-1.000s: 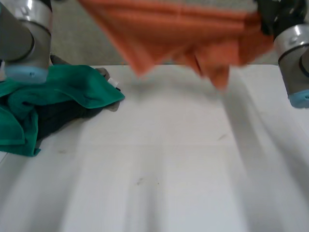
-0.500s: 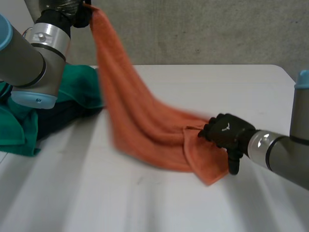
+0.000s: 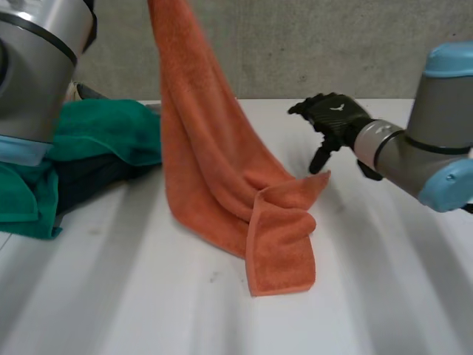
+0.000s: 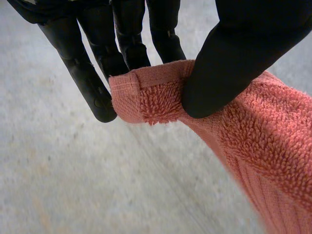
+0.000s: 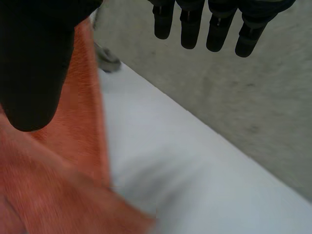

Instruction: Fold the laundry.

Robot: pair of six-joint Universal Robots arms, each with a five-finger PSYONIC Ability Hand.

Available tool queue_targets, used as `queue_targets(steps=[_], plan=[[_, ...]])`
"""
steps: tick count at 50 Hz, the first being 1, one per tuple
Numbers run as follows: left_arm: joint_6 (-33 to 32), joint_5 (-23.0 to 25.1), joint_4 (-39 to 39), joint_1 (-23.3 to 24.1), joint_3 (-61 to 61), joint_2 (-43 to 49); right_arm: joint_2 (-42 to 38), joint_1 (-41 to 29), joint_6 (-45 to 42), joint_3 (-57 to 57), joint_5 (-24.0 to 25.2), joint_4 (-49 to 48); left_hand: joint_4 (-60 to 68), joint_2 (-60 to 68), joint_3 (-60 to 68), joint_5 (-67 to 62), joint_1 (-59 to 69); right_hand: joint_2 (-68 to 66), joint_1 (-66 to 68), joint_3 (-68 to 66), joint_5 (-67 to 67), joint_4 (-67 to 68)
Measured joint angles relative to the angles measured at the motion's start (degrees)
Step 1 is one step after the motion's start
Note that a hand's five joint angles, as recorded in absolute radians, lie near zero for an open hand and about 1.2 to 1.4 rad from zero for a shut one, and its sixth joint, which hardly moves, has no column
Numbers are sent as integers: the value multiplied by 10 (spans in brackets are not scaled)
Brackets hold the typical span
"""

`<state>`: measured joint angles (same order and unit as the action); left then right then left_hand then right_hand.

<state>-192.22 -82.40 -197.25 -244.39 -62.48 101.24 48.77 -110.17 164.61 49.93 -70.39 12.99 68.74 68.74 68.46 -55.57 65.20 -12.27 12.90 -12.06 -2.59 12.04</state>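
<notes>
Right hand (image 3: 334,117) had released the orange towel (image 3: 211,170) and moved clear, fingers spread.
Left hand (image 4: 124,36) pinched its corner; its tail lay on the table (image 3: 392,288).

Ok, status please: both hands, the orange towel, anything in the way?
Left hand pinches orange towel corner, held high. Right hand open, near its lower end. Lower end crumpled on table. Green cloth pile alongside, not blocking.

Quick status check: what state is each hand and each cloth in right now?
Left hand: shut on the orange towel, pinching one corner.
Right hand: open, holding nothing, above the table beside the towel.
Orange towel: hanging from that corner, lower end bunched on the table.
Green cloth: crumpled, unfolded, lying over a dark cloth.
</notes>
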Motion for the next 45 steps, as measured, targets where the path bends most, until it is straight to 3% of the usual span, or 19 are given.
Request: queue_targets(steps=[7, 9, 11, 13, 17, 24, 32, 38, 45], plan=[[0, 10, 10, 11, -12, -54, -113, -7, 107, -97, 78, -4, 0, 0, 0, 0, 0, -29, 22, -31, -26, 32], [0, 12, 11, 13, -16, -63, -141, -11, 131, -120, 89, -6, 0, 0, 0, 0, 0, -121, 113, -123, -111, 123], [0, 14, 12, 14, -23, -74, -173, -15, 152, -147, 95, -7, 0, 0, 0, 0, 0, -349, 342, -344, -340, 343], [0, 15, 13, 14, -30, -80, -189, -18, 160, -162, 92, -8, 0, 0, 0, 0, 0, -496, 488, -488, -483, 487], [-1, 14, 14, 12, -43, -83, -190, -17, 156, -171, 71, -14, 0, 0, 0, 0, 0, -552, 523, -554, -535, 557], [-21, 7, 34, -29, -97, -76, -21, 24, 17, -56, 6, -53, 0, 0, 0, 0, 0, -552, 523, -558, -535, 564], [-92, -17, 93, -93, -162, -23, 173, 85, -201, 138, -6, -26, 0, 0, 0, 0, 0, -552, 523, -558, -535, 565], [-132, -51, 121, -101, -181, 40, 203, 91, -277, 193, -1, 50, 0, 0, 0, 0, 0, -552, 523, -558, -535, 565], [-149, -62, 119, -86, -126, 147, 160, 83, -327, 170, -6, 80, 0, 0, 0, 0, 0, -552, 523, -558, -535, 565]])
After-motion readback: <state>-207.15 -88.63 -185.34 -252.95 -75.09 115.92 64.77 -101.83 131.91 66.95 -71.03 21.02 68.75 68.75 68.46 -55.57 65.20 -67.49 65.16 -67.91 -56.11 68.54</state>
